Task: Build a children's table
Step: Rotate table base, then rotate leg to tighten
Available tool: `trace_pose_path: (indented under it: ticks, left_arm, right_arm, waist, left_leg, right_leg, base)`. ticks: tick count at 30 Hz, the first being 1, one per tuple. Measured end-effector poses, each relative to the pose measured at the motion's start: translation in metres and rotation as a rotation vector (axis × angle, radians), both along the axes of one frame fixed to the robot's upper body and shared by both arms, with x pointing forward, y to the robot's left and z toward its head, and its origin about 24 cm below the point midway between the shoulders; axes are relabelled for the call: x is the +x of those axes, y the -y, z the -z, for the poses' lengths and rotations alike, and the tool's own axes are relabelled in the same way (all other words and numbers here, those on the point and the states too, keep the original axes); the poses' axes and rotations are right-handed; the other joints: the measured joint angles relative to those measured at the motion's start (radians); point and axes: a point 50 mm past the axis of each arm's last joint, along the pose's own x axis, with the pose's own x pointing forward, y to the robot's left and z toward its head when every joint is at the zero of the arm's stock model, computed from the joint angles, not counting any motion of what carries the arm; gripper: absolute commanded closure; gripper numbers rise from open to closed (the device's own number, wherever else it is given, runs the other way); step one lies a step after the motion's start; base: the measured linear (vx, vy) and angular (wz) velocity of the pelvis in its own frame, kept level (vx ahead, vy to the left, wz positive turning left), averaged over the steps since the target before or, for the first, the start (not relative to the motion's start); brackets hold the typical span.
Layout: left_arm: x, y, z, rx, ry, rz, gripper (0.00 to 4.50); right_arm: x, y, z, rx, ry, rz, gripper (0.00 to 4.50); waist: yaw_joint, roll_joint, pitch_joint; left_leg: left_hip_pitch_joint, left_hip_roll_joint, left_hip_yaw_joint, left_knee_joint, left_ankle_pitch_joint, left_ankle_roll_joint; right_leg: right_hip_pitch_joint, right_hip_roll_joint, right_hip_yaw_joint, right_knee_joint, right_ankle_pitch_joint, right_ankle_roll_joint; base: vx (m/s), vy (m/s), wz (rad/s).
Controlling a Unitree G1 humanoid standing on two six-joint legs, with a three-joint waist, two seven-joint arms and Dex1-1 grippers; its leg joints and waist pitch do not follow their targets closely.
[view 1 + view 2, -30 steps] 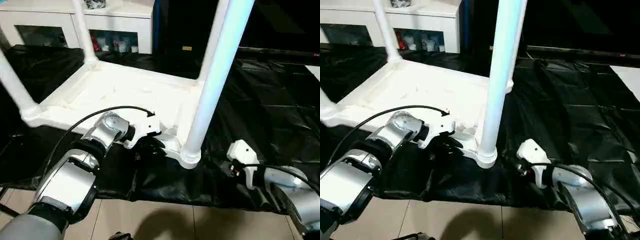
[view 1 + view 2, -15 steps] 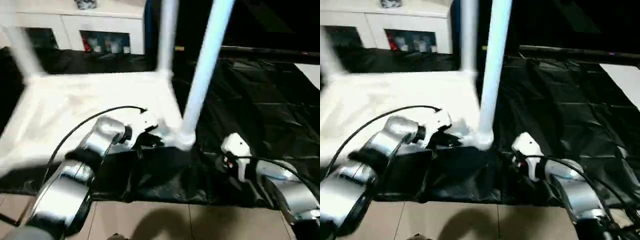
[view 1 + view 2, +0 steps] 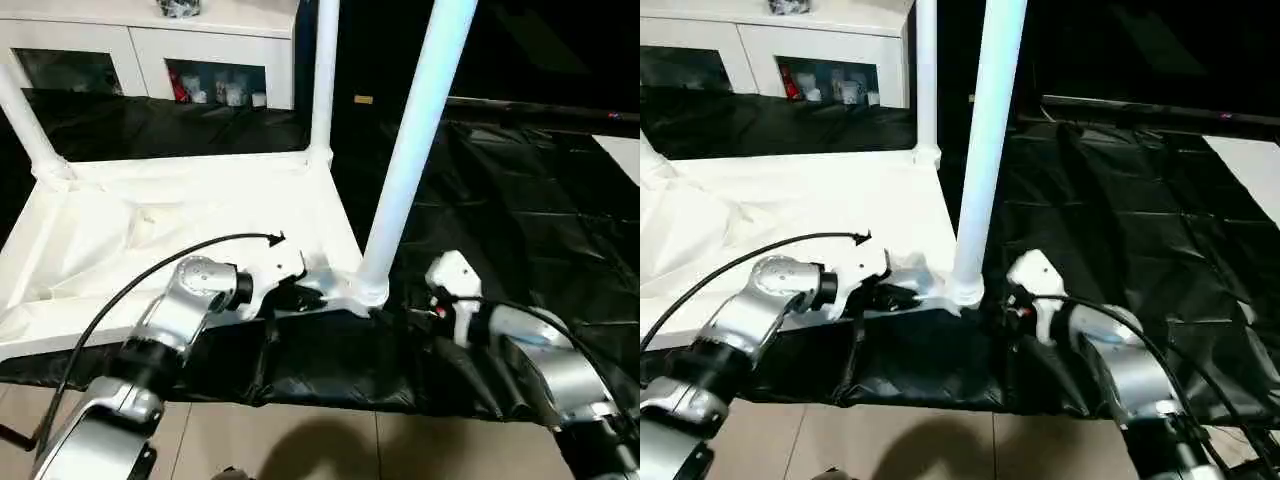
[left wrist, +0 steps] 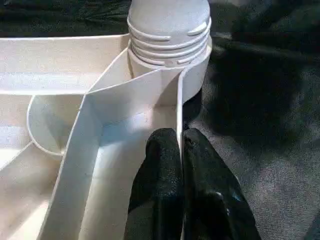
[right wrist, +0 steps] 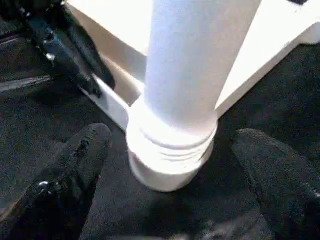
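You had the all-white plastic children's table point(image 3: 180, 215) upside down on the black-covered work table point(image 3: 540, 190), left gripper point(image 4: 181, 145) pinched shut on its rim wall, right gripper point(image 5: 170, 150) spread wide around the near tapered white leg point(image 3: 405, 170) at its 6 o'clock socket; likely best to close squarely low on the leg.

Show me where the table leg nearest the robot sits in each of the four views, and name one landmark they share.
Left eye: nearest leg, right of centre, rising from the near corner.
Right eye: centre.
Left wrist: its ribbed base, top centre.
Right wrist: centre, between open fingers.
Shared landmark: the round corner socket holding it.
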Motion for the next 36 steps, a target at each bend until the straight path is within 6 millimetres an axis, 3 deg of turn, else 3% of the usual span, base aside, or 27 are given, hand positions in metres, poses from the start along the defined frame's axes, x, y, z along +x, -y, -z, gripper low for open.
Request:
trace_pose_path:
  ticks: [3,5,9,15,23,32,33,36]
  left_arm:
    - [0.001,0.0,-0.002,0.001,0.009,-0.002,4.5]
    - [0.001,0.0,-0.003,0.004,0.002,-0.004,4.05]
    - [0.002,-0.001,-0.004,0.019,-0.005,-0.01,3.76]
    - [0.004,-0.01,-0.005,0.042,-0.023,-0.011,3.76]
    - [0.005,-0.012,-0.005,0.037,-0.049,-0.014,4.46]
    - [0.004,-0.015,-0.005,0.027,-0.067,-0.002,4.46]
    - [0.004,-0.015,-0.005,0.027,-0.067,-0.002,4.5]
    - [0.004,-0.015,-0.005,0.027,-0.065,-0.001,4.5]
  right_arm:
    - [0.002,-0.002,-0.002,-0.005,0.018,-0.008,0.06]
    - [0.004,-0.004,-0.003,-0.003,0.022,-0.013,0.0]
    - [0.004,-0.004,-0.004,-0.004,0.025,-0.02,0.0]
    - [0.006,-0.006,-0.001,0.002,0.018,-0.019,0.0]
    - [0.015,-0.014,-0.007,0.001,0.05,-0.035,0.0]
    - [0.026,-0.02,0.002,-0.008,0.017,-0.053,0.0]
    - [0.027,-0.021,0.003,-0.006,0.012,-0.054,0.36]
    - [0.03,-0.026,0.006,-0.002,-0.003,-0.068,0.36]
  waist:
    - [0.001,-0.004,0.0]
    - [0.0,-0.006,0.001]
    - [0.001,-0.007,0.002]
    - [-0.001,-0.007,0.002]
    - [-0.002,-0.007,0.002]
    - [-0.002,-0.006,0.001]
    - [-0.002,-0.006,0.001]
    - [-0.003,-0.005,0.002]
  left_leg:
    - [0.0,0.0,0.0,0.0,0.0,0.0]
    - [0.0,0.0,0.0,0.0,0.0,0.0]
    - [0.0,0.0,0.0,0.0,0.0,0.0]
    - [0.002,0.0,-0.001,0.0,0.0,0.0]
    - [0.004,0.0,-0.001,0.0,0.0,0.0]
    - [0.006,-0.001,-0.001,-0.007,0.0,-0.001]
    - [0.006,-0.001,-0.001,-0.007,0.0,-0.001]
    - [0.006,-0.001,-0.001,-0.007,0.0,-0.001]
  right_leg:
    - [0.0,0.0,0.0,0.0,0.0,0.0]
    - [0.0,0.0,0.0,0.0,0.0,0.0]
    - [0.0,0.0,0.0,0.0,0.0,0.0]
    - [0.0,0.0,0.0,0.001,0.0,0.0]
    - [0.001,0.0,0.0,0.001,0.0,0.0]
    - [0.0,0.001,0.0,0.001,0.0,-0.001]
    - [0.0,0.001,0.0,0.001,0.0,-0.001]
    - [0.0,0.001,0.0,0.001,0.0,-0.001]
  base:
    - [0.0,0.0,0.0]
    - [0.0,0.0,0.0]
    - [0.0,0.0,0.0]
    - [0.0,0.0,0.0]
    - [0.0,0.0,0.0]
    - [0.0,0.0,0.0]
    - [0.0,0.0,0.0]
    - [0.0,0.0,0.0]
